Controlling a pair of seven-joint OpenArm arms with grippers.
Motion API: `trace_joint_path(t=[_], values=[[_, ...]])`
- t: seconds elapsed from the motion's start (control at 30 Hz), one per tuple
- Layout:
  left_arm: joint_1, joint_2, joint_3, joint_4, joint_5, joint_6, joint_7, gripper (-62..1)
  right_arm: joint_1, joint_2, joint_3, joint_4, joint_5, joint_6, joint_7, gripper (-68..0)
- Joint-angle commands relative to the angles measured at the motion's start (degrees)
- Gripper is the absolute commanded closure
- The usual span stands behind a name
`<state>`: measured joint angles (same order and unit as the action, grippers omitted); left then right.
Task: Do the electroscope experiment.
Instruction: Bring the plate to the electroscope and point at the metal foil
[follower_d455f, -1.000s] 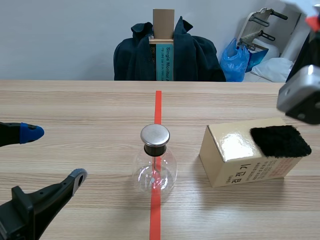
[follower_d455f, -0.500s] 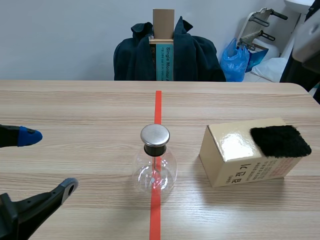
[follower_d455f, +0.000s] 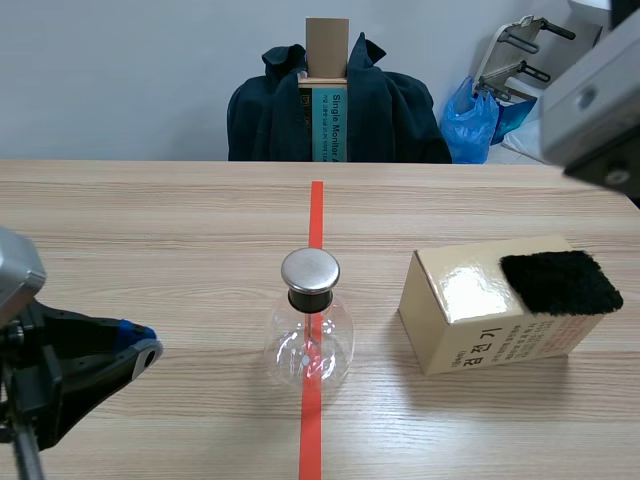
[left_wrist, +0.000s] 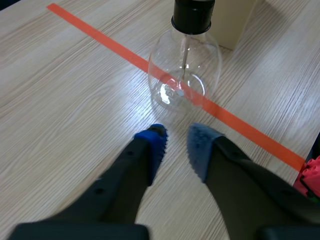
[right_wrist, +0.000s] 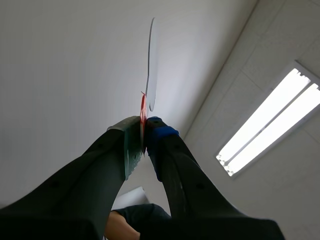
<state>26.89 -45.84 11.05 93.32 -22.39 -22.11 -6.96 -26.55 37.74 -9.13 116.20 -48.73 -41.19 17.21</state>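
Observation:
The electroscope, a clear glass flask (follower_d455f: 310, 338) with a round metal cap (follower_d455f: 310, 270), stands on the red tape line at the table's middle. In the left wrist view the flask (left_wrist: 185, 75) is just ahead of my left gripper (left_wrist: 175, 142), whose blue pads nearly meet with nothing between them. In the scene view the left gripper (follower_d455f: 140, 352) hangs low to the flask's left. My right arm (follower_d455f: 595, 90) is raised at the far right. Its gripper (right_wrist: 144, 136) points at the ceiling, shut on a flat white paddle (right_wrist: 151, 65) with a red end.
A beige box (follower_d455f: 480, 320) with a black fur pad (follower_d455f: 560, 282) on top lies right of the flask. A chair draped with a dark jacket (follower_d455f: 270, 115) stands beyond the far edge, with a blue bag (follower_d455f: 480, 115) to its right.
My left gripper's fingers have gone from wide open to shut and drawn together near the table's left. The right arm has shifted at the upper right.

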Motion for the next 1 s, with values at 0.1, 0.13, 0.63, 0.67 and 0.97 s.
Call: trace_joint_path(t=[0.1, 0.13, 0.63, 0.67, 0.97], values=[[-7.9, 2.5, 6.2, -5.3, -0.5, -0.2, -4.9, -2.7, 0.7, -2.0, -5.4, -0.2, -3.0, -0.3, 0.1, -0.6], [-9.4, 3.1, 7.4, -6.7, -0.3, -0.3, -5.5, -2.7, 0.7, -2.6, -6.5, -0.5, -4.0, -0.3, 0.1, -0.7], [-22.7, 14.8, 18.5, -27.3, 8.7, -3.1, -13.7, -3.2, 4.7, -11.1, -15.0, -17.9, -13.0, 1.9, -0.3, -0.6], [-23.0, 15.3, 18.8, -28.2, 8.7, -3.1, -13.8, -3.2, 4.8, -11.4, -15.0, -19.2, -13.1, 1.9, -0.3, -0.7], [-24.1, 16.6, 18.9, -31.7, 8.7, -2.9, -14.7, -3.2, 6.4, -12.5, -15.0, -27.1, -14.1, 1.9, -0.7, -0.6]])
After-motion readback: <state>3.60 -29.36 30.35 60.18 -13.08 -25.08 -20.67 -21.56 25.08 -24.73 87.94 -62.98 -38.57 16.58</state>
